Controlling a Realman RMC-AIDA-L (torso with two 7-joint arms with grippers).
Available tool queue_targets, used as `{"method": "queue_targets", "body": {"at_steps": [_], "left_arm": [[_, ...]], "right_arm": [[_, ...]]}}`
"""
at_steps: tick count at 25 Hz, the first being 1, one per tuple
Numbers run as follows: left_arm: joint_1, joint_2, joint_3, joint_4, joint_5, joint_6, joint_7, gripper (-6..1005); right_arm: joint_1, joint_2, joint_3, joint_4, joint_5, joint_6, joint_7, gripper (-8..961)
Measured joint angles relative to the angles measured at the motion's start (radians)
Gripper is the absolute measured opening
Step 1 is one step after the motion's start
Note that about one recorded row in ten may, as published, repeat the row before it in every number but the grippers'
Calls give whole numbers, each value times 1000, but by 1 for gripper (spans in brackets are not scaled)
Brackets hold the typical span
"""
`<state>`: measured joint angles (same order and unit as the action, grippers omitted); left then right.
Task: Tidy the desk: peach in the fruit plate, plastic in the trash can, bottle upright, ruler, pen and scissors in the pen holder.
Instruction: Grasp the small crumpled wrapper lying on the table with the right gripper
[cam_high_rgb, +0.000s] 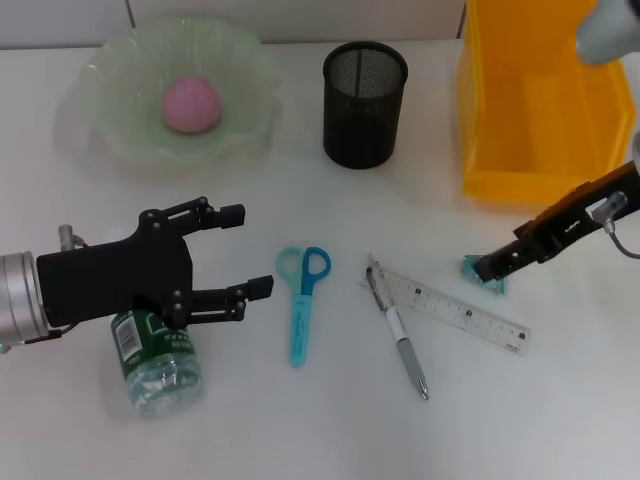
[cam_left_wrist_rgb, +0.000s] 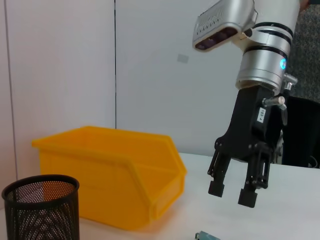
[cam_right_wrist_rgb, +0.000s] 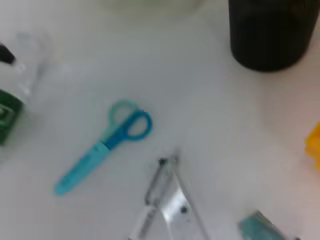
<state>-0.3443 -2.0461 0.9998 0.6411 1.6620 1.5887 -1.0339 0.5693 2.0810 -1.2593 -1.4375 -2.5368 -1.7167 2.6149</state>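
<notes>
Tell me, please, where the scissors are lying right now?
In the head view, the scissors lie flat near the table's middle, handles toward the pen holder, between the open left pincer and the pen.

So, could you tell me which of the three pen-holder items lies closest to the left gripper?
The blue scissors, just beyond the open left gripper; the pen and clear ruler lie farther toward the robot's right.
</notes>
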Motion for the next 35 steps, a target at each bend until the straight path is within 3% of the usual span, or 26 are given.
{"method": "queue_targets", "body": {"at_steps": [8,16,35], "left_arm": [[-2,0,0,-5,1,-3,2,860],[-4,0,0,-8,1,-5,1,859],[-6,0,0,-8,1,-6,2,857]], "right_arm": [[21,3,-90,16,-94,40,53,791],[27,3,-161,115,-123,180,54,789],[97,3,-195,293,-124,280,50,775]]}}
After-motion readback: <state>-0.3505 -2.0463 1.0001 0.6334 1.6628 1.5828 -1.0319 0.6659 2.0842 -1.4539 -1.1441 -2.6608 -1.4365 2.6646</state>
